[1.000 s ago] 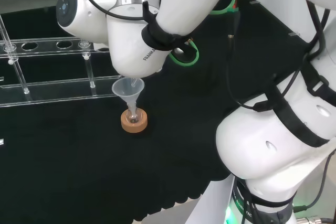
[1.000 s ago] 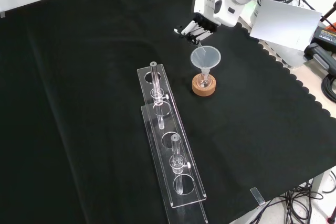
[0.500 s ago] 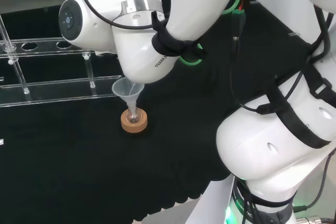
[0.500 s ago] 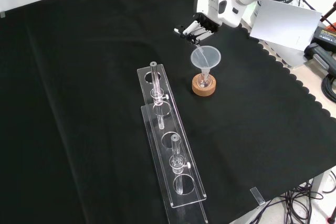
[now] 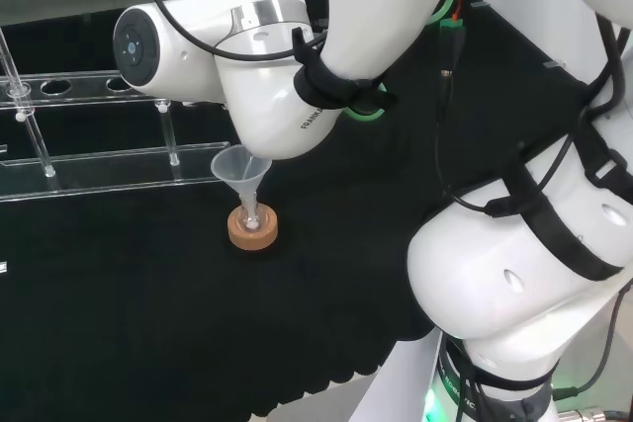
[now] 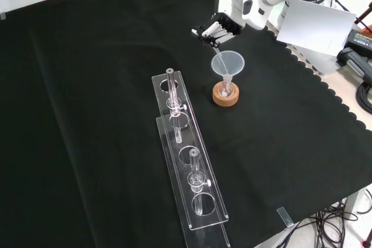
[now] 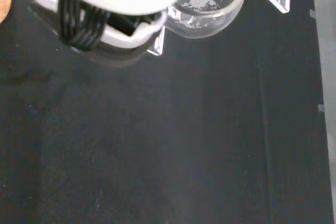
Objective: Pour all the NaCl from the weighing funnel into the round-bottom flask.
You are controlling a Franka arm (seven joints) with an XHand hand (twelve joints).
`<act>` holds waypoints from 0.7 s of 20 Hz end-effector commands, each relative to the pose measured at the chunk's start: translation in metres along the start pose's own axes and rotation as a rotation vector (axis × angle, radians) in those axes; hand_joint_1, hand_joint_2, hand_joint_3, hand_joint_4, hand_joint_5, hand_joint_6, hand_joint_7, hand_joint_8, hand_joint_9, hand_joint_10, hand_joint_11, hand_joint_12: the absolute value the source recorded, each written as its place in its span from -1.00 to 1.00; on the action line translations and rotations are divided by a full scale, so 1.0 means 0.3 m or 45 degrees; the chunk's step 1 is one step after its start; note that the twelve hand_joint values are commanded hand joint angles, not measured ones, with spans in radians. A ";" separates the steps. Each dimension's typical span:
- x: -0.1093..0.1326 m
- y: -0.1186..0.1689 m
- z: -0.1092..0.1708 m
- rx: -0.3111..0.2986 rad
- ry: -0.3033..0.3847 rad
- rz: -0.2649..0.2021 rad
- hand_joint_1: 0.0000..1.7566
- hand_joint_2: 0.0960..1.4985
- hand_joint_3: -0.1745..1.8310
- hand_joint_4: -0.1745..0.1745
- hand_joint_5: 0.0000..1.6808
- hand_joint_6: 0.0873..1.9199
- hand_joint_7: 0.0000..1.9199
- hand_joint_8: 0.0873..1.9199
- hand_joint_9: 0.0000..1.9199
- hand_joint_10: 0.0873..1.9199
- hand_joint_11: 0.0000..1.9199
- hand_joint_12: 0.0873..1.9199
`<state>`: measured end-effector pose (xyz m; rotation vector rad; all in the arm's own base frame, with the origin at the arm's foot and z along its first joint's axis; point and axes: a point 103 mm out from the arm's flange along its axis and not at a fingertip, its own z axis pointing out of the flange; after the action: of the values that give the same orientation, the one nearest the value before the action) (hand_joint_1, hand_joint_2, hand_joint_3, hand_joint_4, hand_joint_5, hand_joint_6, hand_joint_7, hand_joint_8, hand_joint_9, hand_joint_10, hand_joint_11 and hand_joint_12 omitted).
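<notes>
Hand (image 6: 216,29) pinches the tilted weighing funnel (image 6: 216,54), spout over the clear funnel (image 6: 227,64) seated in the round-bottom flask (image 6: 225,89) on its cork ring (image 6: 225,96). White grains cling inside the bowl; tilt steeper, keep the spout centred. Since a second ago the wrist has rolled further.

The arm's link hides the robot hand (image 6: 216,29) in the head view.
</notes>
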<state>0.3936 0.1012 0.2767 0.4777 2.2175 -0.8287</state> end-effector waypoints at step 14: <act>-0.008 0.021 -0.022 -0.006 -0.081 -0.030 0.38 -0.24 -0.25 -0.70 0.86 -1.00 0.69 -1.00 0.57 -1.00 0.12 -0.13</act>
<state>0.3953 0.1077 0.2798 0.4240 2.1870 -0.8371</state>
